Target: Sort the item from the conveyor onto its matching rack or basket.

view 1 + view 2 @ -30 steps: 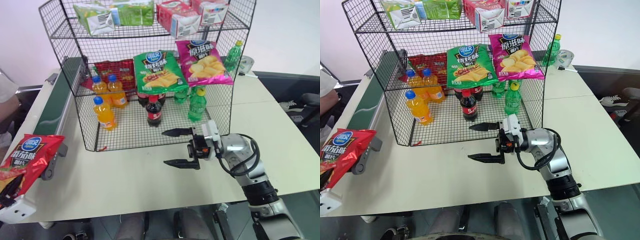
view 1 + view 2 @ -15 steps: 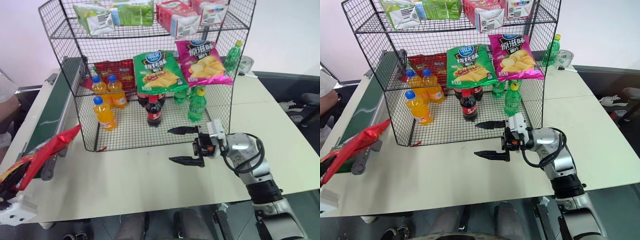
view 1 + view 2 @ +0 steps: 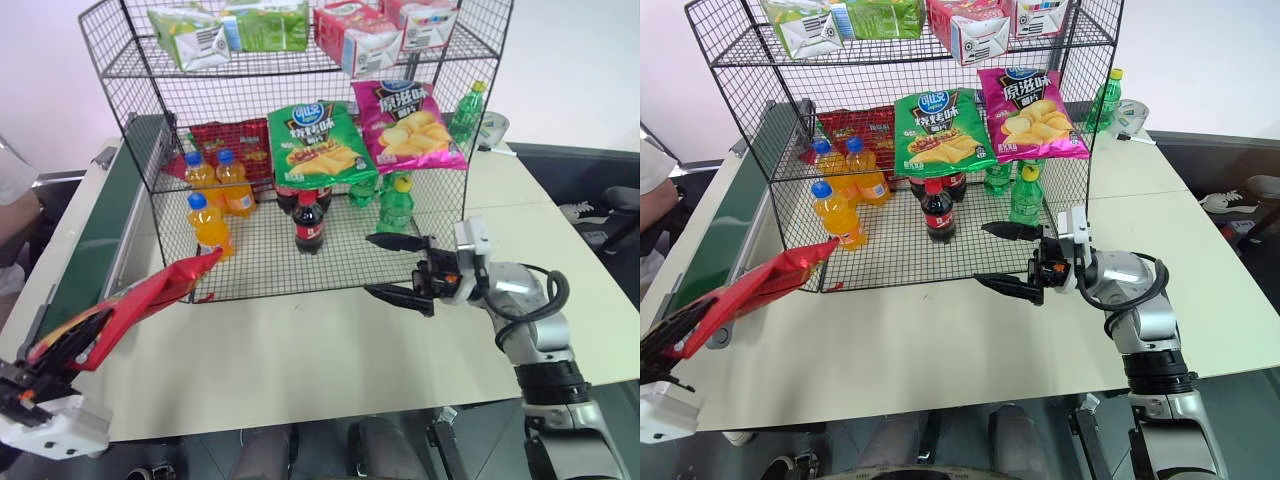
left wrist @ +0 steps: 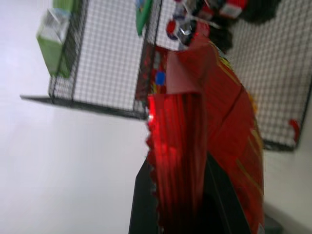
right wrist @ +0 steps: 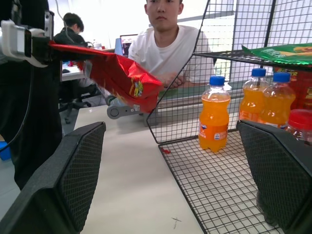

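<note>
now the left tool (image 3: 40, 372) is pinching the red crisp bag (image 3: 130, 310), carrying it toward the rack (image 3: 170, 250); next, reaching the crisp tier; right tool (image 3: 400, 268) is hanging spread.

My left gripper (image 3: 30, 375) sits low at my left side, its two black fingers (image 4: 146, 195) pressed together on the bottom edge of the red crisp bag (image 3: 130, 310), which slants up and away from it toward the right. The white wrist housing lies just below the fingers. My right arm reaches forward on my right side, the forearm rising to a bent wrist wrapped by a black cable loop. My right gripper (image 3: 400, 268) points across toward my left, roughly level, with its jaws spread wide: one black finger (image 3: 395, 241) above, the other below, nothing between them. In the right wrist view the two mesh-textured pads (image 5: 73, 180) stand well apart.
</note>
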Available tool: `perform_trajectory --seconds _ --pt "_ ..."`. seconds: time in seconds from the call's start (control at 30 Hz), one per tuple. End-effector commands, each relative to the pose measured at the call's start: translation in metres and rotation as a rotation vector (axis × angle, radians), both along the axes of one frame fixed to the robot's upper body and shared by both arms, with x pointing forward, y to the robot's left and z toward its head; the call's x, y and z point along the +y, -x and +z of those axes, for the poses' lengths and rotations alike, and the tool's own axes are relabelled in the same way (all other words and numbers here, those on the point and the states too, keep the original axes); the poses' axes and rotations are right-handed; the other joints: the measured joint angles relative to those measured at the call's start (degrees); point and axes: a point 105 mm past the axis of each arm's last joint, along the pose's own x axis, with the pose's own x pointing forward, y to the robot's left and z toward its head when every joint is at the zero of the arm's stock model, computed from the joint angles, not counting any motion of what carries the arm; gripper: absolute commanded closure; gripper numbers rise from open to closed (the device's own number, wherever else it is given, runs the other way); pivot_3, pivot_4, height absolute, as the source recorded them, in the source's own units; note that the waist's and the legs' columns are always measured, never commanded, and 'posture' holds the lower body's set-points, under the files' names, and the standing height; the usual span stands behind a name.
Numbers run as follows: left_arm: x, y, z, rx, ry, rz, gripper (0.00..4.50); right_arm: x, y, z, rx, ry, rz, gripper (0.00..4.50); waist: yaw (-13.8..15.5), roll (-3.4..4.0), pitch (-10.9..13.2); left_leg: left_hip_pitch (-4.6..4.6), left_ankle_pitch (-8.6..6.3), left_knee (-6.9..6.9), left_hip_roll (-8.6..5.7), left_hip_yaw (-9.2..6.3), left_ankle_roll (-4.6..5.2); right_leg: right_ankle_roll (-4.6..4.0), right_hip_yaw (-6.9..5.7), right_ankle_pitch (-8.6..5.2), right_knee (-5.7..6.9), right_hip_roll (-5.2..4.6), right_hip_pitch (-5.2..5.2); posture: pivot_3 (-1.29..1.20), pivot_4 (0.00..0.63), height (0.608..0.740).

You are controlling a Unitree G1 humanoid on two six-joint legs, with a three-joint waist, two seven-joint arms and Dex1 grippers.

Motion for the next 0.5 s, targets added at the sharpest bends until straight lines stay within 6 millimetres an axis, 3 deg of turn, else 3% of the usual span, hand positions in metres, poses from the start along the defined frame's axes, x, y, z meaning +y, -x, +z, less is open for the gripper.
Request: perform_trajectory --seconds 0.03,0.33,0.5 --pt "-0.016 -0.011 0.022 -0.069 -0.016 -0.063 4.44 -0.004 0.004 0.015 -0.039 -0.055 -0.006 0.0 0.0 0.0 0.0 0.0 0.0 0.0 0.0 0.0 0.0 0.0 0.0 0.0 0.0 0.01 0.0 0.0 0.15 0.74" --pt "-0.032 -0.028 0.049 -0.145 -0.07 -0.122 4.44 -0.005 0.001 0.019 -0.011 -0.083 -0.032 0.0 -0.2 0.03 0.0 0.0 0.01 -0.01 0.02 0.0 -0.01 0.01 0.04 0.01 0.02 0.07 -0.04 0.0 0.15 0.74" --pt "-0.026 -0.047 0.085 -0.242 -0.089 -0.092 4.44 -0.001 0.0 0.019 -0.013 -0.076 -0.029 0.0 0.3 0.04 0.0 0.05 0.02 0.06 0.03 -0.05 -0.04 0.01 0.0 0.01 0.12 0.09 0.02 0.0 0.15 0.74"
